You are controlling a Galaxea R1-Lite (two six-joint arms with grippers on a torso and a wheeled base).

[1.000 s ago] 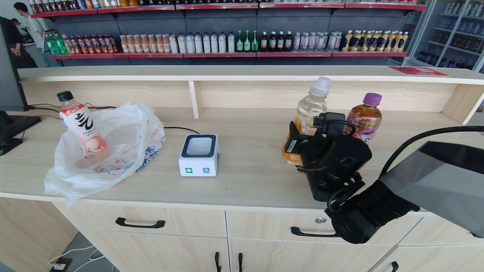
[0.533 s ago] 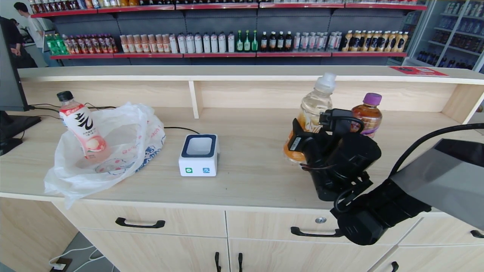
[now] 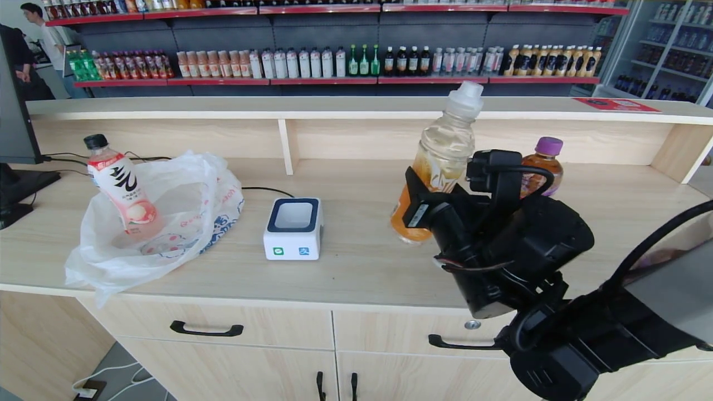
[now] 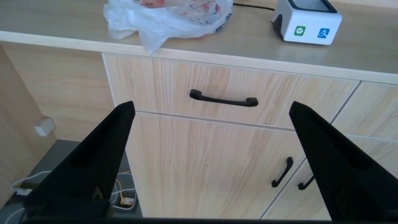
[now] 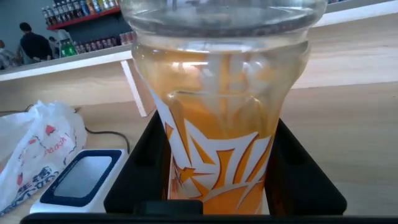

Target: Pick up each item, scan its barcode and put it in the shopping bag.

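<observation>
A pale wood-grain desk (image 3: 362, 267) stands before shelves (image 3: 323, 81) of drinks. The right gripper (image 3: 440, 196) is clamped on a clear plastic bottle (image 3: 445, 142), tilted over the desk: ribbed white cap, pale liquid, orange label with white slashes. Just behind it stands a purple-capped bottle (image 3: 545, 161). Farther off sit the boxy white scanner (image 3: 293, 229) with two small icons, and the crinkled translucent shopping bag (image 3: 189, 214) holding a pink-labelled bottle (image 3: 118, 186). The left gripper (image 4: 211, 162) gapes wide before the drawers (image 4: 186, 130).
</observation>
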